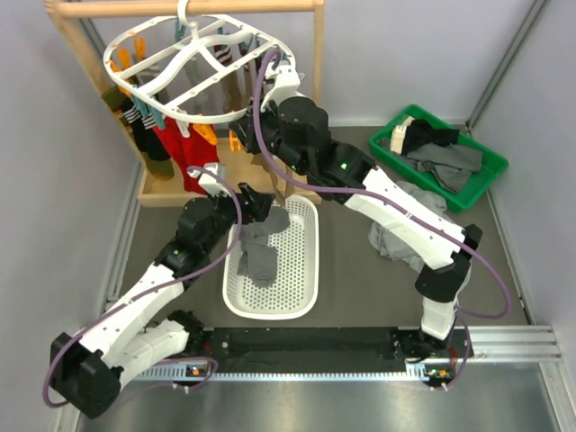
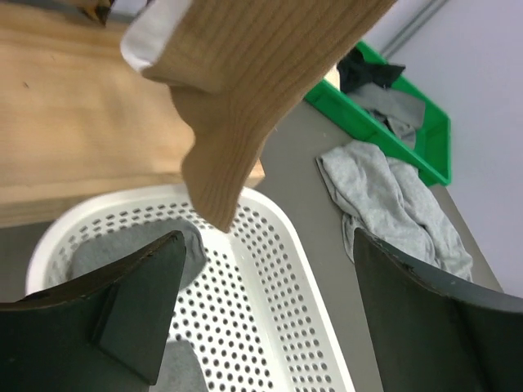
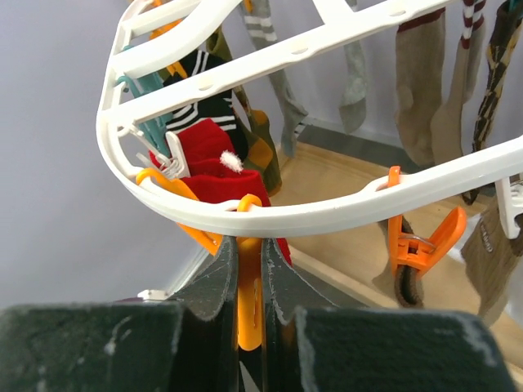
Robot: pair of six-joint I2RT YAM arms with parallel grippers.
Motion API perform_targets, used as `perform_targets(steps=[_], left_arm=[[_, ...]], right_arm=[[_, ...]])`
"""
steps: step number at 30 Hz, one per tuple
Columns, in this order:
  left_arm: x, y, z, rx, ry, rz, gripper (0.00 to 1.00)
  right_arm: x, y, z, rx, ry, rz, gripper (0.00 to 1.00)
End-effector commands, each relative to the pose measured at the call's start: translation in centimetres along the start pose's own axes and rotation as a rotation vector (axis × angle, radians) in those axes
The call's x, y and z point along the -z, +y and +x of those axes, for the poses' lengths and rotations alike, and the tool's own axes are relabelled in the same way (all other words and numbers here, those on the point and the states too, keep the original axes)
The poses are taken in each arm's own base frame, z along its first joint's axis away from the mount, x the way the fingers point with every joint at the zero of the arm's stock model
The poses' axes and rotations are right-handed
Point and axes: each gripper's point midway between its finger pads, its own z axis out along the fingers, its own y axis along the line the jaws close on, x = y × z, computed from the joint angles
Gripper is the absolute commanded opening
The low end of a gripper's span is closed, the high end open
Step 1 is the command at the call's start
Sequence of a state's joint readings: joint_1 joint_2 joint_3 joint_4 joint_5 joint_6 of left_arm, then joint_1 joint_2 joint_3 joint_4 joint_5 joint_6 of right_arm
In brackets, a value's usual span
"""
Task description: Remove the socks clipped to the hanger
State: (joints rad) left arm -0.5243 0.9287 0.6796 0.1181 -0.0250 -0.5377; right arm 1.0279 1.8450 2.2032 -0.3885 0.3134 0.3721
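The right pincer [image 3: 249, 282] is clenched on an orange clip [image 3: 249, 314], its two dark fingers [image 3: 214, 286] pressed against the clip's sides just under the near rim of the white hanger [image 3: 327, 214]. Directly behind that clip hangs a red sock [image 3: 214, 155], with a black sock with white stripes [image 3: 208, 106] and a brown argyle sock [image 3: 263, 151] beside it. Along the same rim to the right sits a second orange clip [image 3: 425, 241], and tan socks [image 3: 417, 90] dangle from the far side of the frame. From above, the hanger [image 1: 193, 67] hooks over the rail of a wooden stand [image 1: 180, 9] at the far left of the table. The left pincer [image 2: 268, 245] is released, fingers spread wide and gripping nothing. The toe of a tan ribbed sock [image 2: 245, 106] hangs down between them without touching either one; its upper end runs out of the wrist view. Below lies a white perforated basket [image 2: 282, 214] holding a grey sock [image 2: 106, 249], set against the stand's wooden base [image 2: 73, 139]. Further right, a grey garment [image 2: 392, 204] lies crumpled on the table [image 2: 302, 147], near a green bin [image 2: 368, 114] with dark clothes in it.
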Motion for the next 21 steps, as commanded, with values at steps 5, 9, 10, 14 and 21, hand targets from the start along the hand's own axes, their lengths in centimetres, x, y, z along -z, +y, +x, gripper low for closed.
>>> perform_targets(steps=[5,9,10,14,21], left_arm=[[-1.5,0.2,-4.1,-0.095,-0.196,-0.014,0.9],[-3.6,0.0,-4.1,-0.111,-0.185,-0.016,0.88],[-4.1,0.2,-3.8,-0.115,-0.178,-0.02,0.87],[-5.5,0.3,-3.9,-0.099,-0.194,-0.024,0.84],[-7.5,1.1,-3.3,-0.054,-0.184,-0.064,0.26]], right_arm=[[2.9,3.2,-5.0,-0.153,-0.106,-0.129,0.0],[3.1,3.3,-5.1,-0.186,-0.115,-0.138,0.0],[3.1,3.3,-4.9,-0.195,-0.114,-0.138,0.0],[3.2,3.4,-4.7,-0.208,-0.111,-0.141,0.0],[3.2,3.7,-4.3,-0.241,-0.104,-0.163,0.02]])
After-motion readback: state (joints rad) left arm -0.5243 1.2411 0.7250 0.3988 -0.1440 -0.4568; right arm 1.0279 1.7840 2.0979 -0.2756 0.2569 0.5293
